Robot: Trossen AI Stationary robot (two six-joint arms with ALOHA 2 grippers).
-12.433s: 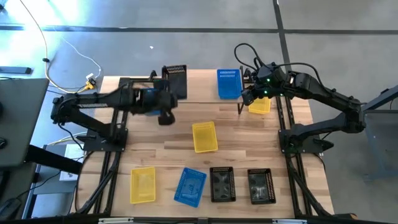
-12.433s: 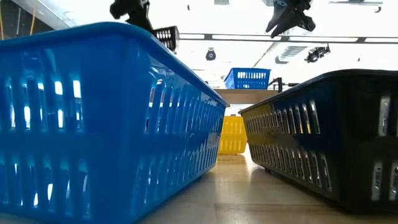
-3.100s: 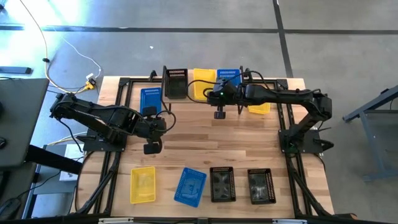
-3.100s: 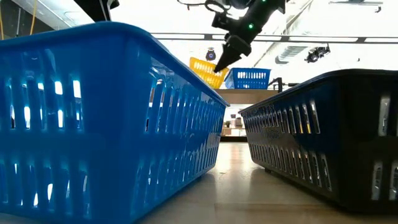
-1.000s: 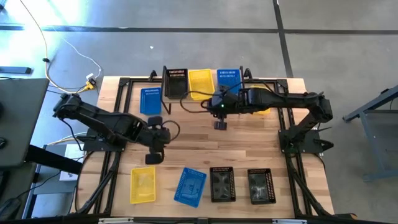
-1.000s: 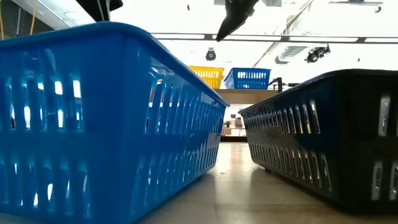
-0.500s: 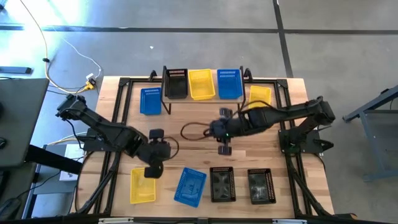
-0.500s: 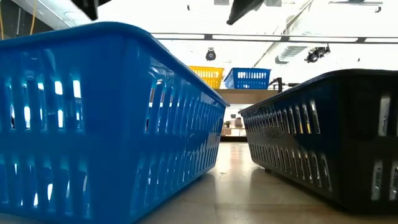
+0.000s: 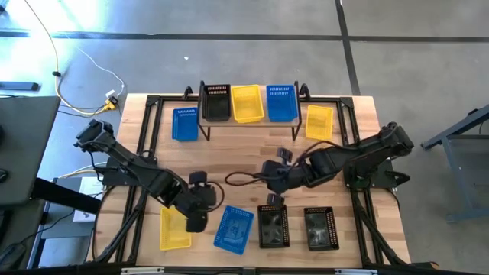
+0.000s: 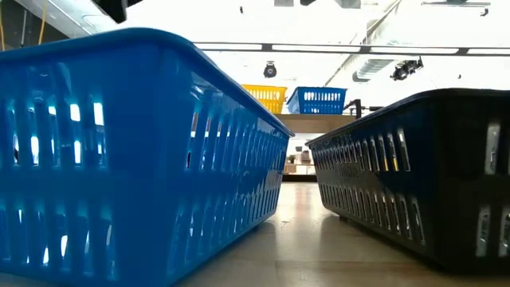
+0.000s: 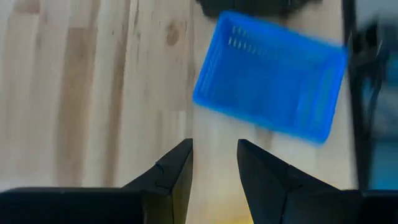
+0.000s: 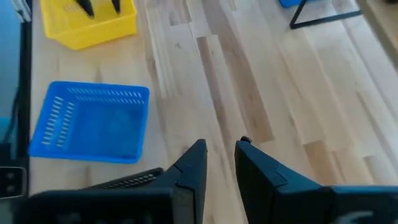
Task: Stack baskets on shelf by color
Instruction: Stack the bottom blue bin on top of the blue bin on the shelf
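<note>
On the shelf (image 9: pixel 249 121) at the far edge stand a black basket (image 9: pixel 216 102), a yellow one (image 9: pixel 247 103) and a blue one (image 9: pixel 282 102). A blue basket (image 9: pixel 184 124) and a yellow one (image 9: pixel 318 121) rest on the table beside it. Along the near edge lie a yellow (image 9: pixel 173 229), a blue (image 9: pixel 234 228) and two black baskets (image 9: pixel 273 226) (image 9: pixel 321 228). My left gripper (image 9: pixel 195 221) hovers part open above the near yellow basket's right rim. My right gripper (image 9: pixel 273 200) hangs part open over bare wood beyond the left black basket. Neither holds anything.
Bare wood lies between the shelf and the near row of baskets. A dark cable (image 9: pixel 241 179) loops over the table's middle by the right arm. Black frame rails (image 9: pixel 141 191) run along both table sides. In the low view the near blue (image 10: pixel 143 151) and black (image 10: pixel 422 167) baskets fill the foreground.
Both grippers have travelled toward the table's near edge, the left opening on the way, the right part open throughout. My left gripper has sunk a little, coming over the near yellow basket. My right gripper has left the shelf's front, rolled about its own axis, and now stands over bare wood beyond the left black basket.
</note>
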